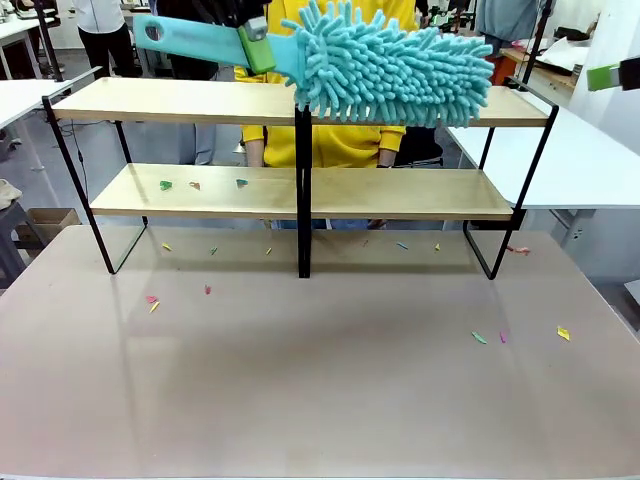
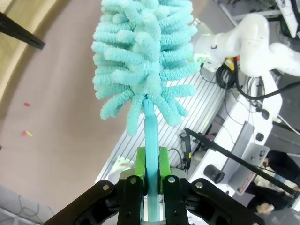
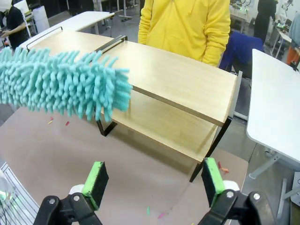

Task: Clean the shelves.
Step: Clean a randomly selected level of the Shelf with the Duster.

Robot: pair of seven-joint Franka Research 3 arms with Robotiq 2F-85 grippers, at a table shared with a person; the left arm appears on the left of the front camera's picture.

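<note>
The shelves (image 1: 170,101) stand across the far half of the table, two light wood boards on a black frame with a centre post. My left gripper (image 1: 256,46) is shut on the handle of a teal fluffy duster (image 1: 395,70), whose head hovers at the top board's right half. In the left wrist view the green pads (image 2: 139,169) clamp the duster's handle (image 2: 151,136). A few coloured paper scraps (image 1: 166,185) lie on the lower board's left part. My right gripper (image 3: 153,183) hangs open above the table, facing the shelves (image 3: 187,79) and the duster (image 3: 61,86); its green pad (image 1: 603,77) shows at the front view's upper right.
More paper scraps (image 1: 479,338) are scattered over the grey-brown tabletop (image 1: 320,400), in front of and under the rack. A person in a yellow top (image 1: 345,140) stands behind the shelves. White tables (image 1: 570,160) flank the scene on both sides.
</note>
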